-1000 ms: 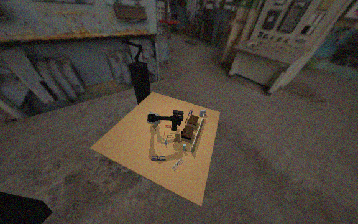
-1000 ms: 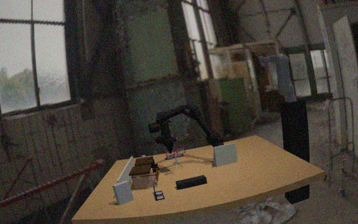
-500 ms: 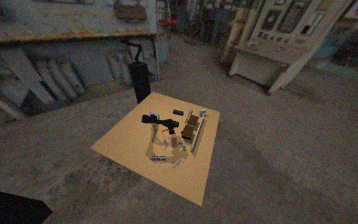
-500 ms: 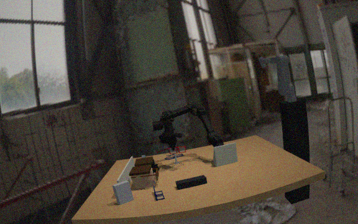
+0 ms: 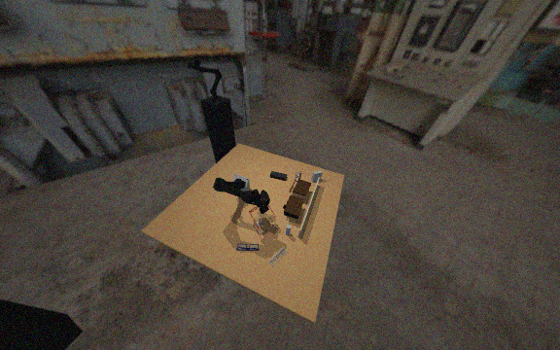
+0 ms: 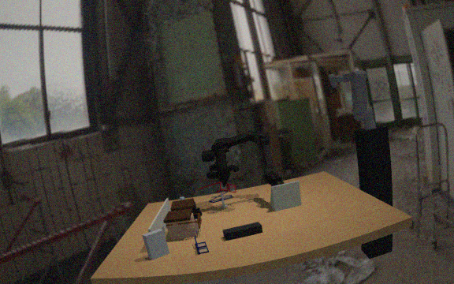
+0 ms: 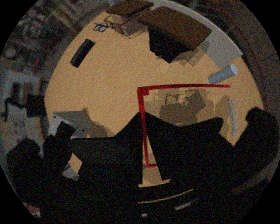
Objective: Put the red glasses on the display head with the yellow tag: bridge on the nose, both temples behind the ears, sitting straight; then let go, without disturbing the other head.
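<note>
My gripper (image 5: 263, 211) (image 6: 224, 184) (image 7: 141, 115) is shut on the red glasses (image 6: 210, 184) (image 7: 186, 86), gripping one red bar of the frame. It holds them above the table, away from both heads. One display head (image 5: 294, 207) (image 7: 176, 25) has a brown top and a black front, and is the closer one to the gripper. The other display head (image 5: 302, 187) (image 6: 176, 230) (image 7: 128, 7) stands beside it and seems to carry a thin brownish frame. No yellow tag can be made out on either head.
A long pale panel (image 5: 311, 205) (image 6: 158, 217) stands behind the heads. A black box (image 5: 278, 175) (image 6: 243, 231) (image 7: 82, 53), a bluish cylinder (image 5: 288, 230) (image 7: 223, 74), dark blue glasses (image 5: 248, 247) (image 6: 202, 248) and an upright pale panel (image 6: 286, 196) stand or lie around.
</note>
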Tool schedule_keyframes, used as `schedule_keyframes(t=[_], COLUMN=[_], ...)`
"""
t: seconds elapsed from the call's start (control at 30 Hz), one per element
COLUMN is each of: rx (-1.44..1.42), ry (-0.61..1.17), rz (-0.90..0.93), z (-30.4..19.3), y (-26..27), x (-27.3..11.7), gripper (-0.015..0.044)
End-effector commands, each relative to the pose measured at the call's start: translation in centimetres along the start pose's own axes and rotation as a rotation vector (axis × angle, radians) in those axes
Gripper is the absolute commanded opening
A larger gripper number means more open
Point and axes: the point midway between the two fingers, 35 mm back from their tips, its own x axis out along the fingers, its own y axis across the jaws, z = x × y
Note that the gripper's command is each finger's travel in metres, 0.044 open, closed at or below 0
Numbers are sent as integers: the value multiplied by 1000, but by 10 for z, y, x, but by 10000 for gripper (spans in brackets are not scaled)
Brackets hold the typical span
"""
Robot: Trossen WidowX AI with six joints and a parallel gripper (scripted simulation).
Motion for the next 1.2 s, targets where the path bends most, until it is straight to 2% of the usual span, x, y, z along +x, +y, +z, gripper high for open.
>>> schedule_keyframes(t=[0.0,0.63,1.17], rx=[-85,-504,-877], ry=[-42,-174,-152], rz=[-11,-178,-406], z=[-13,-64,-94], y=[3,21,46], x=[-8,-47,-79], gripper=[0,0,0])
